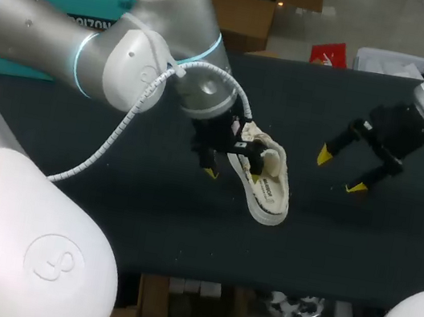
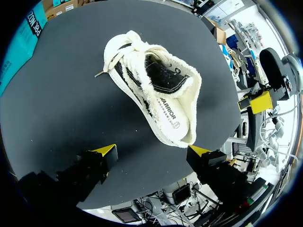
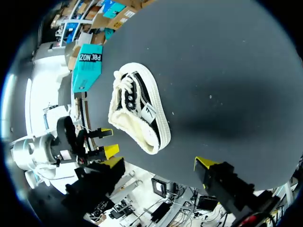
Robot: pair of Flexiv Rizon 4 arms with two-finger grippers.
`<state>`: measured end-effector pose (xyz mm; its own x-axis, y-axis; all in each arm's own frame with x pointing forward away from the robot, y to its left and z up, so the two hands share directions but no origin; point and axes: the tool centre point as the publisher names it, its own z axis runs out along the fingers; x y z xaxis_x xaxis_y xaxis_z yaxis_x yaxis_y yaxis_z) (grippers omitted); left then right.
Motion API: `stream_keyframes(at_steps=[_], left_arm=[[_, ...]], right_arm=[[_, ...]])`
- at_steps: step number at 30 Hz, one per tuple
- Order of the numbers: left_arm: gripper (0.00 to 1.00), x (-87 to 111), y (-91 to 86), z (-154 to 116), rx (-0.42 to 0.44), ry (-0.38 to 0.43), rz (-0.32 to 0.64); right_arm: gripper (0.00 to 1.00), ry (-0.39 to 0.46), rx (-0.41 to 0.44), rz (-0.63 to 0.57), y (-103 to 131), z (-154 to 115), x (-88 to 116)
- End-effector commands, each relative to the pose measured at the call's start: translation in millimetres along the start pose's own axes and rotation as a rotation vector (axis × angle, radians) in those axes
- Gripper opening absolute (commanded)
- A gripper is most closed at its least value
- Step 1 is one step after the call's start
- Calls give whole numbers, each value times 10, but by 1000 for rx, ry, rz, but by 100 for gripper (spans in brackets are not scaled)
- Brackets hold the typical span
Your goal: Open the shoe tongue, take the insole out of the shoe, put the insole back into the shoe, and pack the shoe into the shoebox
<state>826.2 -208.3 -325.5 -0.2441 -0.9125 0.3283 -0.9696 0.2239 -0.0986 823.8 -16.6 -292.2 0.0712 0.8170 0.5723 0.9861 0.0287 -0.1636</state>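
Seen from the head camera, the shoe [image 1: 266, 185] stands on its sole mid-tabletop [image 1: 183, 235], its long axis slanting toward the near edge. The left tool [image 1: 235, 169] sits right over its laced end, so it is nearer than the right tool [image 1: 340, 170]. In the left wrist view that tool is spread and empty, with the shoe just ahead. The right wrist view shows the right tool spread and empty too, with bare tabletop between it and the shoe.

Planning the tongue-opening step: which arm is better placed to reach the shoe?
Left. Its open gripper hangs right over the shoe, while the right gripper, also open, sits off to the side, well clear of it.
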Motion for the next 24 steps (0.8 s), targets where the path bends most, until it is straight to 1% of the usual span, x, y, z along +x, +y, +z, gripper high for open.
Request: stream_keyframes(at_steps=[1,2,3,6,10,15,16,18,21,23,24], left_arm=[[100,60,-14,77,29,-203,-38],[100,63,-32,82,34,-197,-59],[100,66,-50,85,48,-209,-77],[100,63,-93,116,66,-229,-120],[100,32,-140,178,73,-243,-180],[100,-24,-240,290,85,-246,-279],[96,-35,-261,303,89,-254,-293],[91,-49,-307,324,94,-240,-327],[69,-81,-387,371,97,-230,-369],[58,-88,-422,393,98,-219,-388],[51,-82,-435,398,100,-215,-394]], right_arm=[[100,-37,57,-124,90,-49,-42],[100,-52,72,-174,104,-60,-85],[100,-55,76,-197,120,-71,-122],[100,-91,119,-287,184,-106,-207],[100,-179,169,-418,239,-131,-281],[100,-278,194,-556,251,-159,-380],[100,-292,198,-580,252,-166,-404],[100,-312,198,-632,249,-179,-464],[100,-345,202,-691,246,-191,-537],[100,-366,206,-709,244,-195,-570],[100,-374,206,-724,239,-198,-592]])
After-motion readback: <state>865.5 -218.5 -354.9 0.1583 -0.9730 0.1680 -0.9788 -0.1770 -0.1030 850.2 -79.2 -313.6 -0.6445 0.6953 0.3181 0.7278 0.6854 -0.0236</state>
